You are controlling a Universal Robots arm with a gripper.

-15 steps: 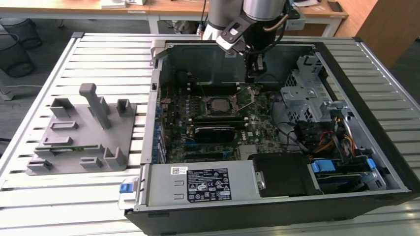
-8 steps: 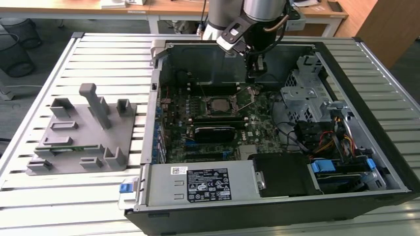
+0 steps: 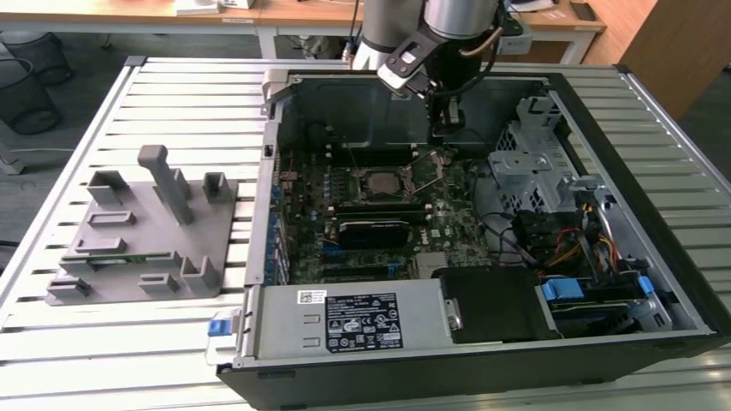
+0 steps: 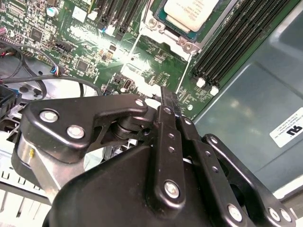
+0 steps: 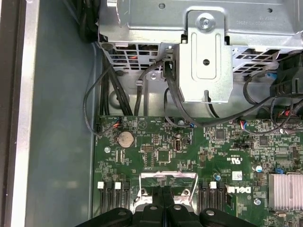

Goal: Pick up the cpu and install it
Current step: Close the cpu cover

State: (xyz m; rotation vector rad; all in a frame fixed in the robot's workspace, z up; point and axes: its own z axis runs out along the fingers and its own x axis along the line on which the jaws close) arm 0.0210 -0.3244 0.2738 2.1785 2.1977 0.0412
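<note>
The cpu (image 3: 375, 183), a flat silver-grey square, lies in the black socket frame in the middle of the motherboard (image 3: 446, 227) inside the open computer case. In the second wrist view the cpu (image 4: 191, 11) sits in that frame beyond the fingertips. My gripper (image 3: 446, 128) hangs above the board, just to the exterior view's right of the socket and over its wire lever (image 3: 432, 163). The gripper (image 4: 168, 99) has its two black fingers pressed together with nothing between them. In the first wrist view the gripper (image 5: 163, 190) is above the socket's metal bracket (image 5: 168, 177).
A metal drive cage (image 3: 531, 163) and loose cables (image 3: 549, 248) fill the case on the exterior view's right. The power supply (image 3: 342, 318) lies along the near wall. A black module (image 3: 371, 231) sits below the socket. A grey fixture block (image 3: 149, 231) stands on the slatted table (image 3: 171, 94).
</note>
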